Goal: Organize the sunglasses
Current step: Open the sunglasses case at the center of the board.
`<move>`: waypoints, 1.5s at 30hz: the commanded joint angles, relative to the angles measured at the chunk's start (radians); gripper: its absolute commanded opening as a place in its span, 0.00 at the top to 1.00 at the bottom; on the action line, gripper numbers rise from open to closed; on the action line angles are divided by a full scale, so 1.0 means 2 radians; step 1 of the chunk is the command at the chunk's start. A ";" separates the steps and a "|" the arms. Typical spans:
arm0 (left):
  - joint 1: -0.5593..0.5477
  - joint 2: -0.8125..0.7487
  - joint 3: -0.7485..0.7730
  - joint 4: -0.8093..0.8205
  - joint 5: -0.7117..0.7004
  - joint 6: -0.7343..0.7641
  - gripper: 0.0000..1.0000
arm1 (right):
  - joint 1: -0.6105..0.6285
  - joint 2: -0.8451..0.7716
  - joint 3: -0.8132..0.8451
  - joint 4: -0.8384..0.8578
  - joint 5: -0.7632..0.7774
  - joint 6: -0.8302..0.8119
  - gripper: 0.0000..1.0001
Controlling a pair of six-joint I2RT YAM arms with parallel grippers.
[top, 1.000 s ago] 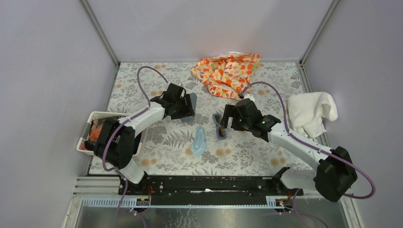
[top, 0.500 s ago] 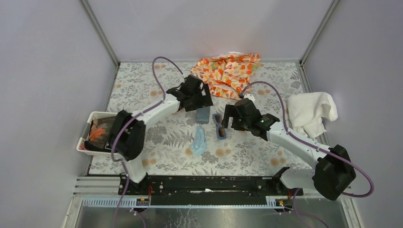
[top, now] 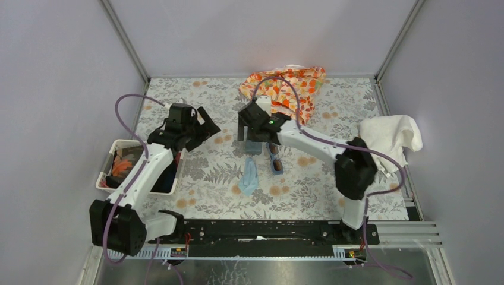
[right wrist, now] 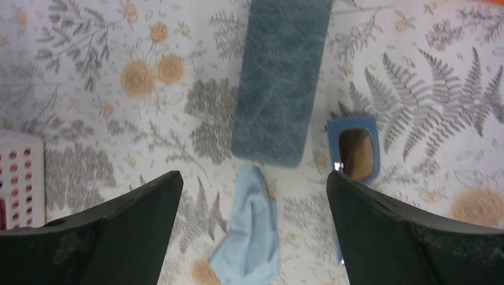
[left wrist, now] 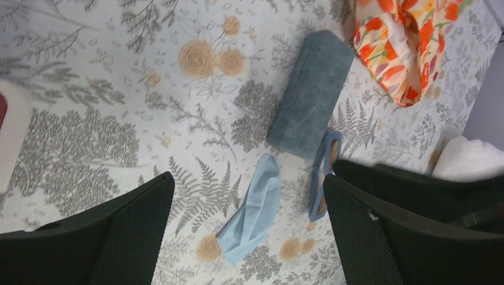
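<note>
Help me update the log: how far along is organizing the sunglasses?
Done: the closed case lies beside the sunglasses. In hand: nothing; left gripper and right gripper are open, the right above the case. To do: sunglasses lie outside it, cloth loose.

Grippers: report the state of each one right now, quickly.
Left gripper: open, holding nothing.
Right gripper: open, holding nothing.

Dark grey rectangular case (right wrist: 279, 83) and light blue soft cloth (right wrist: 249, 237) crowd the left of the blue-framed sunglasses (right wrist: 356, 154); to their right is open tabletop (top: 312, 185).
</note>
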 commanded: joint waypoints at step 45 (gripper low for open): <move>0.039 -0.054 -0.050 0.043 0.101 0.032 0.01 | -0.056 0.016 -0.054 0.181 -0.201 -0.063 0.57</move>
